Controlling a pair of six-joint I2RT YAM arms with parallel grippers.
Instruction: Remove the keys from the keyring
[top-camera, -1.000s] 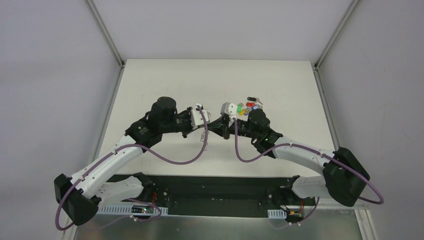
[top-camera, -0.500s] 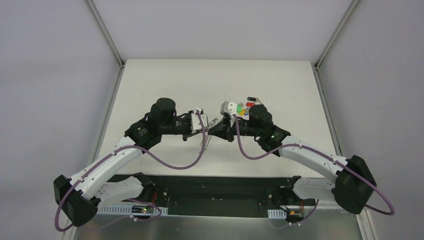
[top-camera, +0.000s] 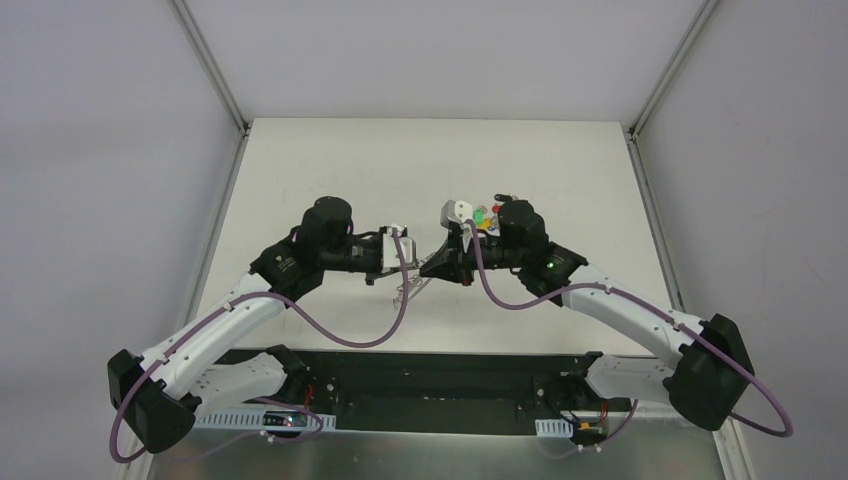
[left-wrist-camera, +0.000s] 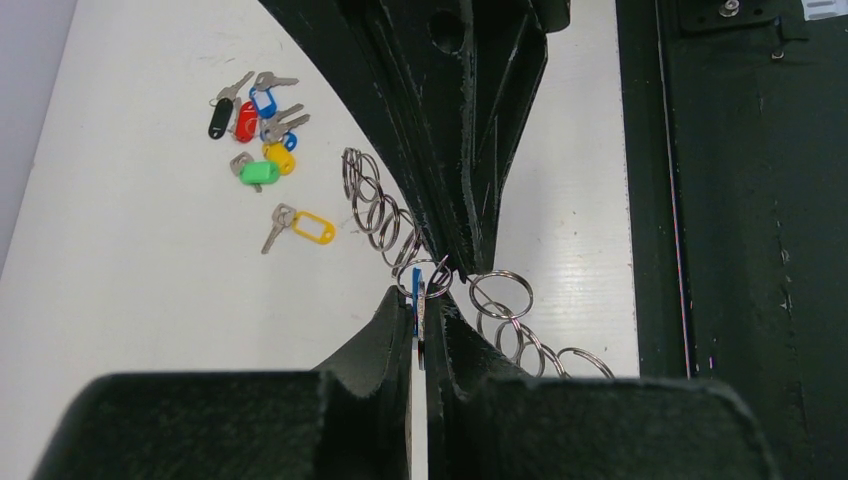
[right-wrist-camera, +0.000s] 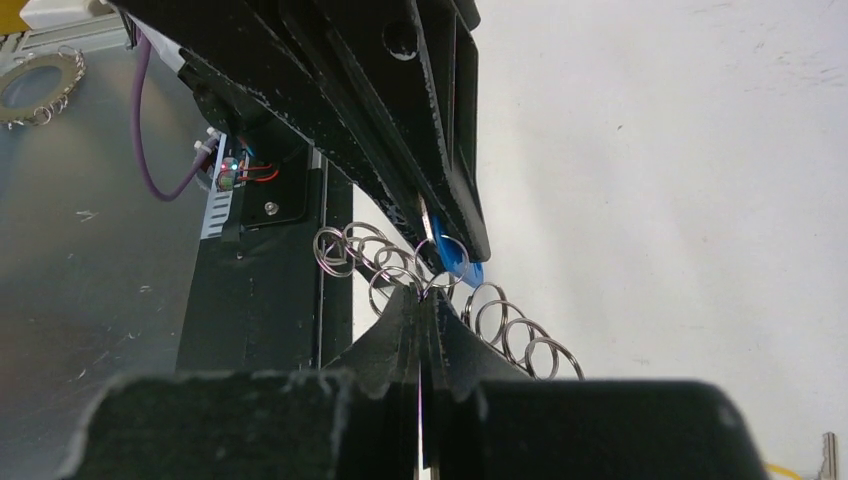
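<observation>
The keyring shows as a sagging row of small silver split rings (left-wrist-camera: 380, 215) held above the table between my two grippers; it also shows in the right wrist view (right-wrist-camera: 515, 335) and faintly in the top view (top-camera: 405, 290). My left gripper (left-wrist-camera: 420, 297) is shut on a blue-tagged key (left-wrist-camera: 416, 285) that hangs on one of the rings. My right gripper (right-wrist-camera: 424, 298) is shut on the keyring right next to that blue tag (right-wrist-camera: 458, 264). The two grippers meet tip to tip (top-camera: 425, 270). Several loose keys with coloured tags (left-wrist-camera: 255, 125) lie on the table.
A key with a yellow tag (left-wrist-camera: 300, 226) lies apart from the pile. In the top view the pile (top-camera: 487, 214) is partly under my right arm. The black base strip (left-wrist-camera: 740, 200) and metal shelf (right-wrist-camera: 90, 300) run along the near edge. A second ringed loop (right-wrist-camera: 38, 88) lies on the shelf.
Both grippers have moved together toward the near edge, still joined at the tips. The row of rings now hangs lower below them. My right arm now covers more of the key pile.
</observation>
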